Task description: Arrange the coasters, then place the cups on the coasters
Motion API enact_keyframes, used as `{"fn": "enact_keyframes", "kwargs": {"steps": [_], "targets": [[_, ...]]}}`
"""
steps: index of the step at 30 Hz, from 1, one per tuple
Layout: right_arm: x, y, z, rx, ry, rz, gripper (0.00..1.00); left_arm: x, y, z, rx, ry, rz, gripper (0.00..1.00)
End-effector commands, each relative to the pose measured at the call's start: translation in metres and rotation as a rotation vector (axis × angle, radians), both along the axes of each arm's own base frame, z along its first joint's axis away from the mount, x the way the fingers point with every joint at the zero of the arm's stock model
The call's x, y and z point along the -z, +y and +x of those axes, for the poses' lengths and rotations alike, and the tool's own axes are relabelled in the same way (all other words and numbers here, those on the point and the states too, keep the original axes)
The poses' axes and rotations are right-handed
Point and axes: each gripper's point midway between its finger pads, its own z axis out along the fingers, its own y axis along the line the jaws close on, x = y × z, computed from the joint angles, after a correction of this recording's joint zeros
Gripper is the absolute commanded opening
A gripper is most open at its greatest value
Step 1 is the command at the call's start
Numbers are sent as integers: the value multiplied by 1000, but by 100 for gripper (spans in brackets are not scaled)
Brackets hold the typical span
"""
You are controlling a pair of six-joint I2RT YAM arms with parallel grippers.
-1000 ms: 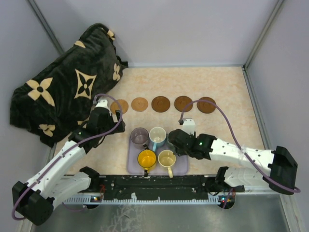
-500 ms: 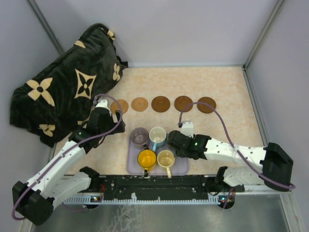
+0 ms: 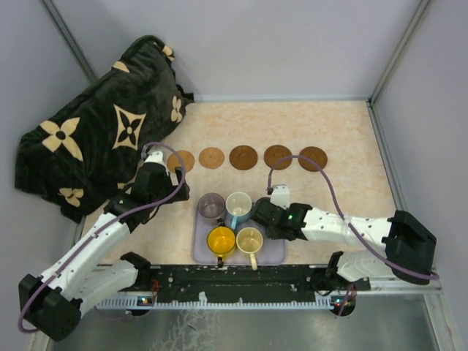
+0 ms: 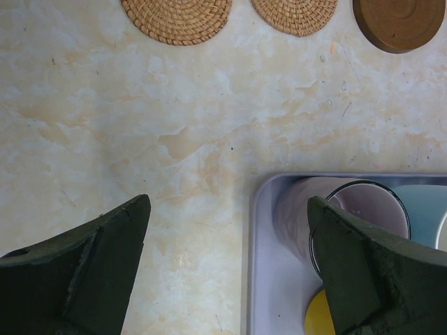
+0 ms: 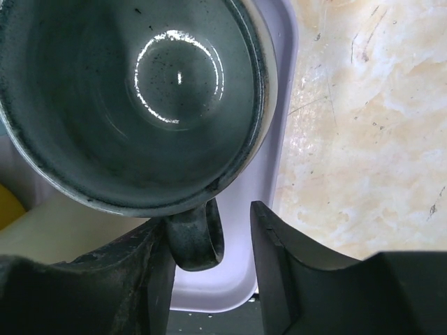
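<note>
Right wrist view shows the right gripper (image 5: 213, 220), its arm stretched low and leftward, bracketing the handle (image 5: 195, 241) of the dark grey-green cup (image 5: 140, 105) on the lavender tray (image 5: 279, 139), one finger touching, the other just clear, not clamped; the left gripper (image 4: 227, 209) hovers spread wide, the purple cup (image 4: 349, 216) beside its right finger.

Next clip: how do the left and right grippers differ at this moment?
The left gripper stands wide open with nothing between its fingers; the right gripper shows a narrower gap, its fingers flanking the handle of the dark grey-green cup. The left gripper hovers mostly over bare table beside the tray; the right gripper sits over the tray itself, at its rim. Both have dark fingers and look down on the tray.
</note>
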Motion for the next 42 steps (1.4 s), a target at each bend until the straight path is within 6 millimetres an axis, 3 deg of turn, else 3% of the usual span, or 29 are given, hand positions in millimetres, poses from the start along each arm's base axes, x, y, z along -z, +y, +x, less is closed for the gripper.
{"fn": "enact_keyframes", "kwargs": {"steps": [1,23,29,34,42], "targets": [[-15,16,11,14,-48,54,44,0,-3,2,12,-17,-7,99],[-21,32,19,-2,-60,68,43,0,-6,-1,21,-21,-36,99],[-13,25,14,14,-36,46,23,0,-6,-1,19,-22,-35,99],[-11,18,11,23,-27,22,0,0,-6,0,19,-21,-34,99],[-20,19,20,5,-69,-4,0,0,-6,0,18,-22,-36,99]]}}
